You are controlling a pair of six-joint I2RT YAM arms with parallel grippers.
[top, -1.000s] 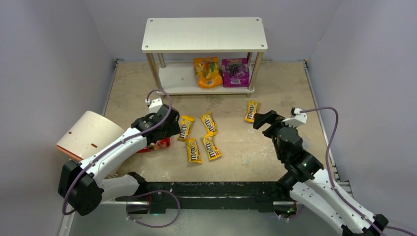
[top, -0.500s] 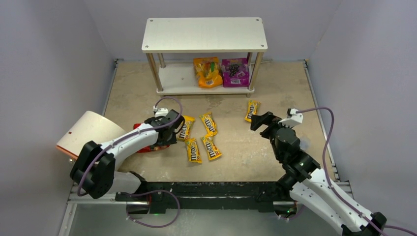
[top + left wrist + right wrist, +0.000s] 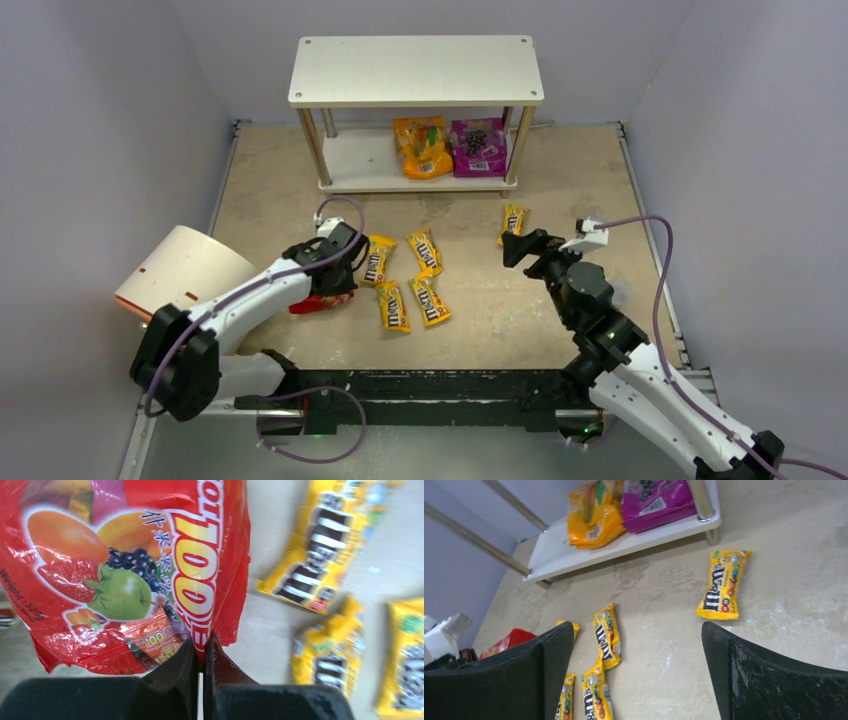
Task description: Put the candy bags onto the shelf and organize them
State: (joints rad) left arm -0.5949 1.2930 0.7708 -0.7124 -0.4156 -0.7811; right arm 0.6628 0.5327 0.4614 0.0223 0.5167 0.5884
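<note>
The red fruit-printed plastic pouch [image 3: 115, 555] was glossy and crinkled; the white two-tier shelf [image 3: 415, 70] had matt boards and shiny silver metal posts [image 3: 312, 145].

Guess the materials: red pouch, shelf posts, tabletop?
Red pouch: thin glossy plastic film, judging by crinkles and glare.
Shelf posts: probably polished metal, silvery and reflective.
Tabletop: matte mottled beige, perhaps stone-look laminate; unclear.

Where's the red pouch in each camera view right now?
Top external: red pouch left of centre, partly under the left arm.
Left wrist: the pouch fills the upper left, its edge pinched in the shut left pincer.
Right wrist: the pouch is a red patch at lower left.
Shared landmark: the yellow M&M's packets lying beside it.
</note>
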